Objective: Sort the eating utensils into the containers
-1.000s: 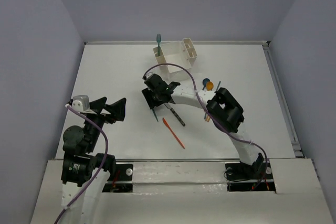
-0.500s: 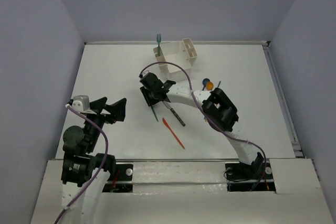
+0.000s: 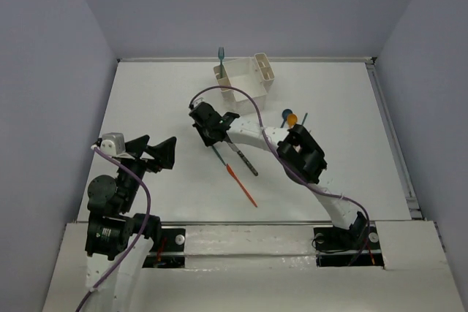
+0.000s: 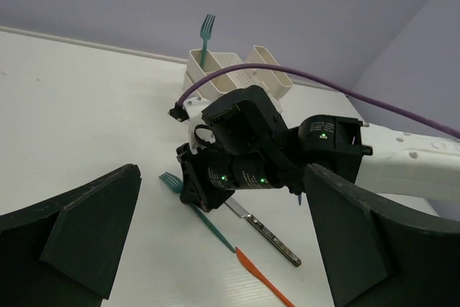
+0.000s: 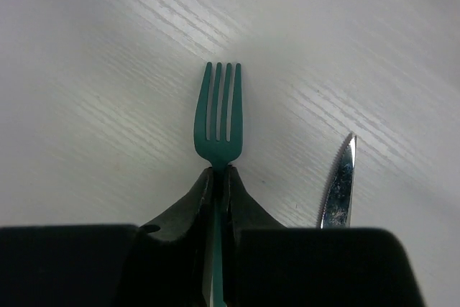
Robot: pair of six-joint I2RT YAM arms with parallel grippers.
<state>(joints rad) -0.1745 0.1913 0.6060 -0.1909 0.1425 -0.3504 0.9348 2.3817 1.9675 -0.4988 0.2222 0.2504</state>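
My right gripper [image 3: 205, 126] [image 5: 218, 172] is shut on the neck of a teal fork [image 5: 219, 116] [image 4: 170, 181] that lies flat on the table, its handle [image 3: 218, 155] trailing toward me. Beside it lie a dark-handled steel knife [image 3: 244, 159] [image 5: 341, 185] and an orange plastic knife [image 3: 242, 186] [image 4: 262, 287]. A second teal fork [image 3: 221, 54] [image 4: 206, 34] stands upright in a slot of the white caddy [image 3: 245, 78]. An orange spoon [image 3: 292, 118] and a blue spoon [image 3: 285, 114] lie partly hidden behind the right arm. My left gripper [image 3: 161, 144] hangs open and empty at the left.
The right arm's forearm [image 3: 252, 131] stretches across the table between the caddy and the loose knives. A purple cable [image 3: 241, 93] loops over it. Raised table edges run along the back [image 3: 241, 59] and right side [image 3: 391, 144].
The right gripper has slid a little left and away along the fork and closed its jaws on the fork's neck. The left arm has stayed still.
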